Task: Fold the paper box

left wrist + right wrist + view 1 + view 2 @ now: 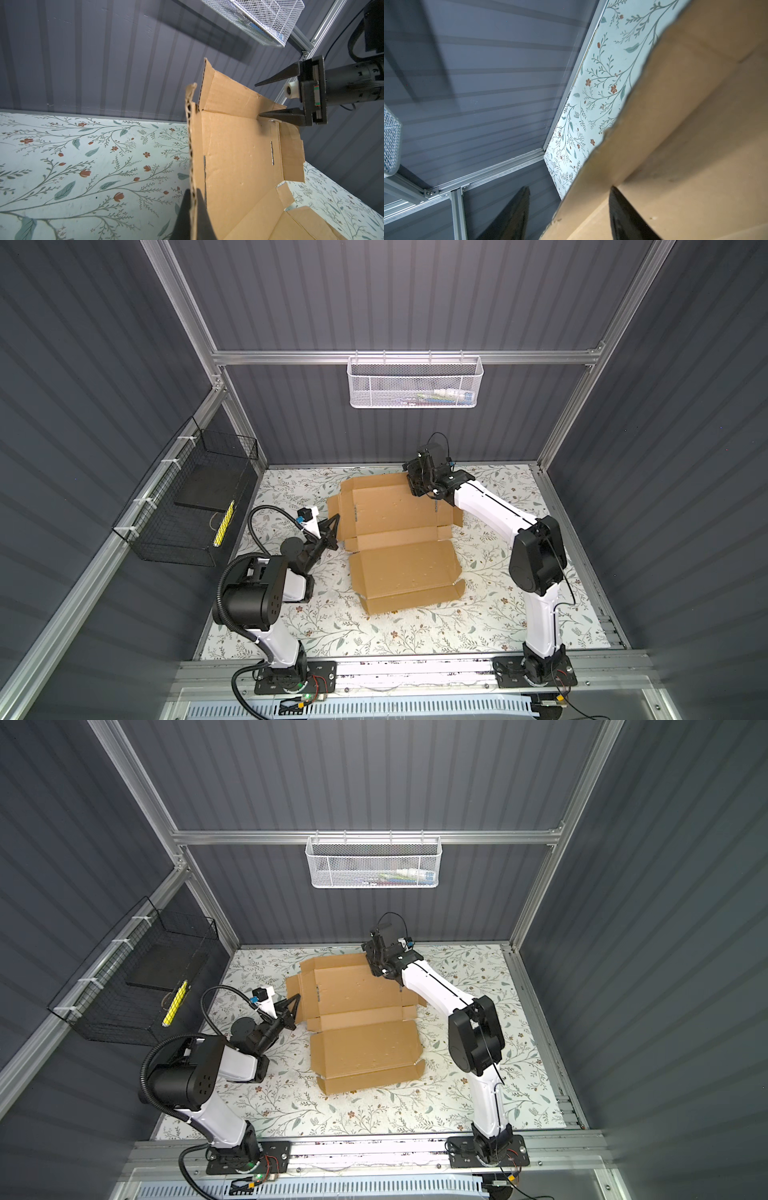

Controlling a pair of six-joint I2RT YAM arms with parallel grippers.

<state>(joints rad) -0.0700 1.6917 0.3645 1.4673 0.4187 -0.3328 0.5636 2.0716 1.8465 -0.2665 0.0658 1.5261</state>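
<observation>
Box (pixel 405 568) lay mostly flat at table (pixel 374 635) centre | left gripper (pixel 192 193) was clamped on its raised left flap edge | right gripper (pixel 257 99), jaws apart, straddled the far flap at the far-right corner, gripping nothing | white basket (pixel 415 383) hung on far wall

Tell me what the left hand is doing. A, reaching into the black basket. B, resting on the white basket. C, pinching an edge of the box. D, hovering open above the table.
C: in the left wrist view the left hand is shut on the corrugated side edge of the box.
</observation>
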